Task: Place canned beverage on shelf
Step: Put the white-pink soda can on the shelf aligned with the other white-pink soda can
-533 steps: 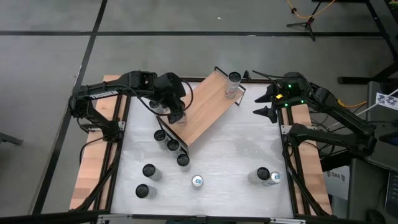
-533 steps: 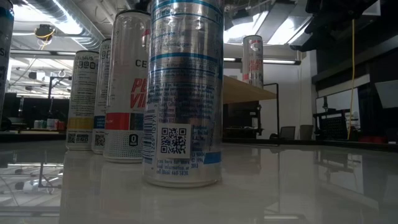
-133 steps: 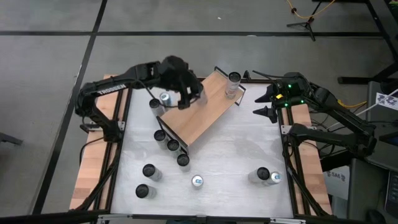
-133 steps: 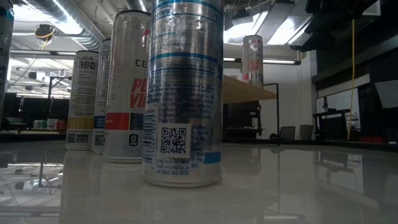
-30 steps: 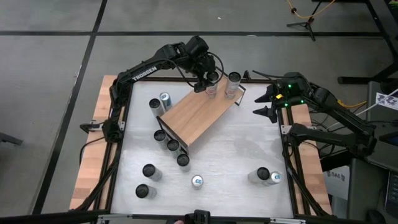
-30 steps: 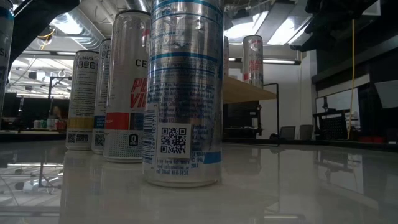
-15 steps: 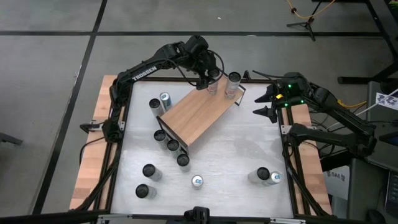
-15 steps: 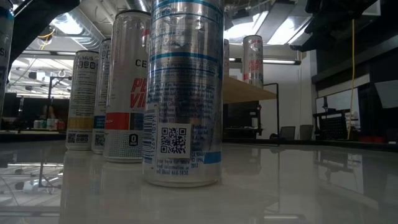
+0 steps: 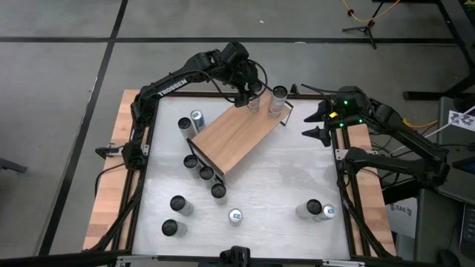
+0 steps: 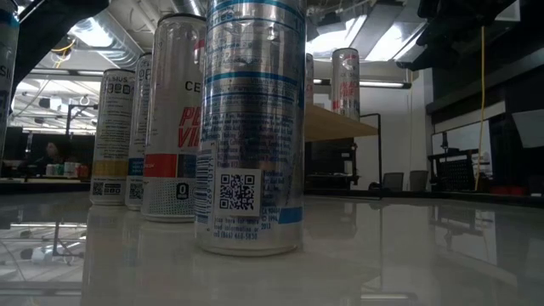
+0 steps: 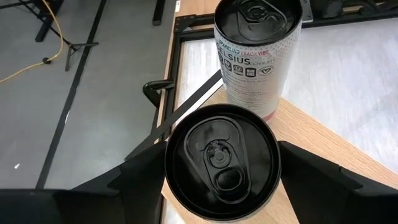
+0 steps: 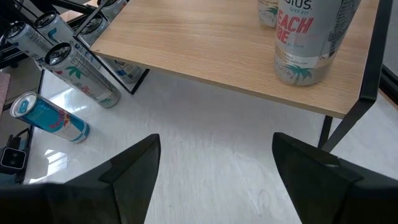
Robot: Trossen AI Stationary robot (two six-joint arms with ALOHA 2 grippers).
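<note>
Left end effector (image 11: pixel 221 171) around can (image 11: pixel 221 162) on shelf (image 9: pixel 237 136).

Even overhead light in the high view; the white tabletop (image 9: pixel 274 185) is bright with soft, short shadows beside the cans. Low view dim and backlit: ceiling strip lights (image 10: pixel 93 34) glow at upper left and upper centre, and the glossy table surface mirrors them along the lower frame. The nearest can (image 10: pixel 251 127) fills the centre, with glints on its metal. Left wrist view evenly lit and sharp on the black can top (image 11: pixel 222 163). Right wrist view bright, with pale glare on the tabletop at lower left.
</note>
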